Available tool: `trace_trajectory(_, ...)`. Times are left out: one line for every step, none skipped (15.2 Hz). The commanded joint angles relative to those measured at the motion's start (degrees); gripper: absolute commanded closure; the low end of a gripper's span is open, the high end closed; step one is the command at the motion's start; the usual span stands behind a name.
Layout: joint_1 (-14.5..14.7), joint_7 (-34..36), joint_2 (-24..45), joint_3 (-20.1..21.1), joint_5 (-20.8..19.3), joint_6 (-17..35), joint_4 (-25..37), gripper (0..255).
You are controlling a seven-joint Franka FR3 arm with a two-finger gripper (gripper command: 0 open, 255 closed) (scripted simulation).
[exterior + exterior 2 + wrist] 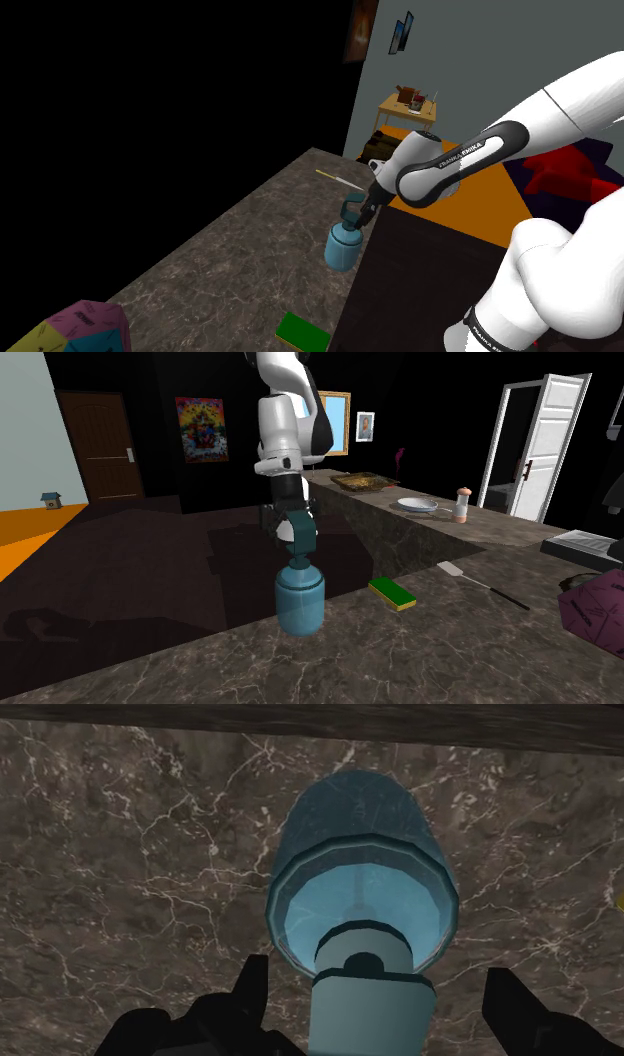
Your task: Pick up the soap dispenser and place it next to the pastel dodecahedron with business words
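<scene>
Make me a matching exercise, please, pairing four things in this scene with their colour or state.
Things:
1. soap dispenser
2. sponge
3. dodecahedron
4. gripper

Descriptions:
A. black and open
B. green, lying flat near the edge of the counter
C. blue, standing upright
D. faces in several pastel colours

Pairs: 1-C, 2-B, 3-D, 4-A
</scene>
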Motion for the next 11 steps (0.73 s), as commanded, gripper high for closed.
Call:
trace_trajectory(0.43,-0.23,0.58,-0.25,0.41,0.59,0.05,0)
trace_trajectory(0.43,-0.23,0.58,-0.24,0.40,0.60,0.05,0)
trace_trajectory(0.43,-0.23,0.58,-0.25,0.41,0.59,0.05,0)
trace_trajectory(0.43,-0.23,0.58,-0.25,0.41,0.59,0.05,0)
trace_trajectory(0.43,-0.23,0.58,-0.25,0.41,0.59,0.05,0)
trace_trajectory(0.43,-0.23,0.58,-0.25,0.41,0.59,0.05,0)
trace_trajectory(0.42,-0.22,0.56,-0.24,0.39,0.58,0.05,0)
trace_trajectory(0.42,-0.22,0.56,-0.24,0.39,0.58,0.05,255)
trace_trajectory(0.42,-0.22,0.56,-0.24,0.39,0.58,0.05,255)
trace_trajectory(0.42,-0.22,0.56,-0.24,0.39,0.58,0.05,255)
trace_trajectory(0.42,-0.21,0.56,-0.23,0.39,0.57,0.05,255)
